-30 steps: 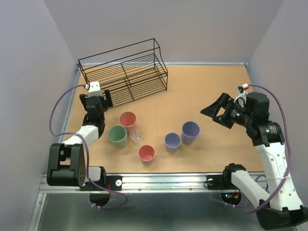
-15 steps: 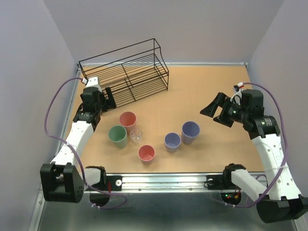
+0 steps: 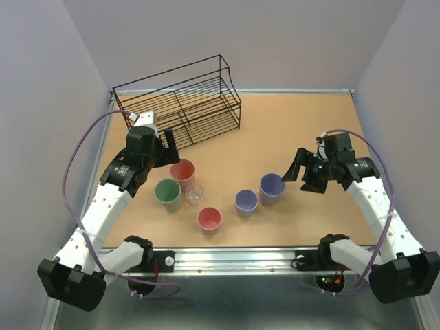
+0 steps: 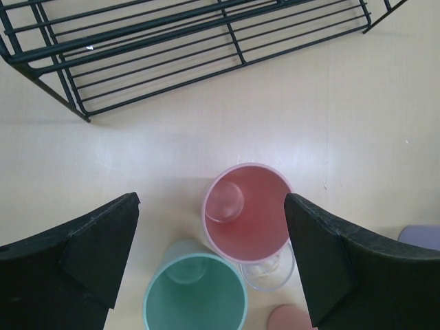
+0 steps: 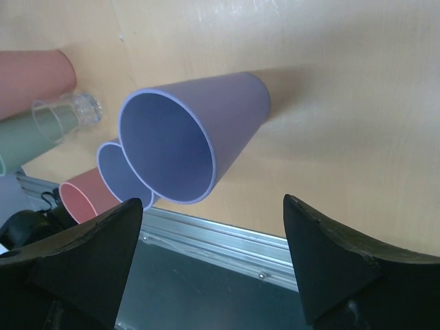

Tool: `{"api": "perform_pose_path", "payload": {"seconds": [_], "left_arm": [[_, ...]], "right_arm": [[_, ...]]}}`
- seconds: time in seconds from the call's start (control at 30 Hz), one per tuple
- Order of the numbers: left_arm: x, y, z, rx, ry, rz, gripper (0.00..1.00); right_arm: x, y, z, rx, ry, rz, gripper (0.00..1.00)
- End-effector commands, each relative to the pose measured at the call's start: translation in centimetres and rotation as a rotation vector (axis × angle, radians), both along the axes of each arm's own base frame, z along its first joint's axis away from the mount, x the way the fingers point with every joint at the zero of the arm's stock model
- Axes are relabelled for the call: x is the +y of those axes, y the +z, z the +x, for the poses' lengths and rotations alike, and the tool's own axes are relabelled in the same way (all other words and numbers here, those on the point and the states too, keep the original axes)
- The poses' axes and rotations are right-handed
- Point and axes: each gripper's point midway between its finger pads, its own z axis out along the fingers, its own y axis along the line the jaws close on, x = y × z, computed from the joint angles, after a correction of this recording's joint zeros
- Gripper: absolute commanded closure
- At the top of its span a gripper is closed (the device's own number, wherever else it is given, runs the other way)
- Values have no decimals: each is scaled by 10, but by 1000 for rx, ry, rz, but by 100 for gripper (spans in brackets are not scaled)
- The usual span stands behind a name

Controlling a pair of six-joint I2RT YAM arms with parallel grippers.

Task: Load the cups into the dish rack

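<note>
1. My left end effector (image 4: 210,237) hangs with its jaws spread wide and nothing in them, tilted well away from straight down. A salmon-pink cup (image 4: 247,213) stands upright below, between the fingers and nearer the right one. I read this as the line-up for an angled grasp.
2. Space there is tight. The sage green cup (image 4: 196,299) sits just nearer than the pink one, and the small clear cup (image 4: 271,271) is tucked against the pink one below the right finger. That finger could clip the clear cup on the way down.
3. Beyond this end effector lies the dish rack (image 4: 185,48), holding no cups. Only bare tabletop (image 3: 289,124) separates it from the pink cup, so the carry looks unobstructed.
4. Between my two end effectors, the second pink cup (image 3: 209,218) and a lavender cup (image 3: 246,201) stand upright, close to the front rail (image 3: 234,258).
5. My right end effector (image 3: 302,175) is also spread and empty. It sits low and tilted, aimed at the other lavender cup (image 5: 185,137) just ahead, not touching it. Open tabletop lies behind it and to its far side, leaving it plenty of room.
</note>
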Motion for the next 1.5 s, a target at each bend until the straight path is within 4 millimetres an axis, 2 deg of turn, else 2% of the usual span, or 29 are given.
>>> {"api": "perform_pose_path", "payload": {"seconds": [0.0, 0.27, 0.57, 0.6, 0.77, 0.8, 0.9, 0.93, 1.03, 1.1, 1.13, 1.17, 1.23, 1.27, 1.3, 1.33, 1.37, 1.4, 1.43, 1.47], "left_arm": [[-4, 26, -8, -27, 8, -31, 2], [-17, 45, -14, -61, -24, -63, 3], [-22, 49, -23, -70, -66, -75, 3], [-22, 50, -23, -73, -69, -79, 3], [-22, 60, -25, -93, -82, -76, 3], [-21, 62, -25, -98, -80, -69, 3], [-19, 72, -24, -127, -85, -60, 3], [-18, 76, -23, -144, -80, -63, 3], [-20, 92, -20, -196, -79, -86, 1], [-31, 106, -20, -220, -136, -117, 1], [-36, 109, -19, -221, -159, -127, 1], [-42, 119, -15, -230, -175, -142, 1], [-51, 134, -12, -244, -206, -176, 1], [-59, 150, -8, -263, -230, -204, 1], [-66, 161, -8, -276, -262, -229, 1], [-71, 172, -6, -298, -280, -247, 1], [-77, 192, -3, -328, -296, -279, 1], [-86, 203, -5, -341, -339, -309, 1], [-93, 212, -1, -359, -362, -334, 1], [-102, 231, -8, -392, -425, -373, 1]], "right_arm": [[6, -10, 5, -1, 20, -37, 13], [22, -32, 14, 20, 68, -108, 20], [33, -60, 17, 56, 104, -190, 34], [32, -65, 17, 67, 102, -209, 43], [30, -69, 17, 76, 102, -229, 74], [30, -68, 18, 72, 106, -232, 84], [26, -64, 20, 64, 103, -255, 93], [26, -55, 24, 51, 98, -263, 99], [18, -32, 39, 1, 77, -319, 100], [7, 0, 56, -67, 39, -386, 100], [3, 10, 57, -74, 34, -406, 100], [4, 39, 72, -146, 5, -405, 100], [6, 65, 81, -197, -10, -390, 100], [10, 79, 88, -228, -23, -367, 100], [19, 108, 97, -282, -44, -300, 100], [26, 123, 101, -307, -50, -257, 100], [43, 138, 103, -328, -17, -171, 100], [56, 151, 107, -350, 7, -104, 100], [70, 183, 114, -423, -5, 0, 100], [87, 199, 110, -444, 49, 98, 99]]}}
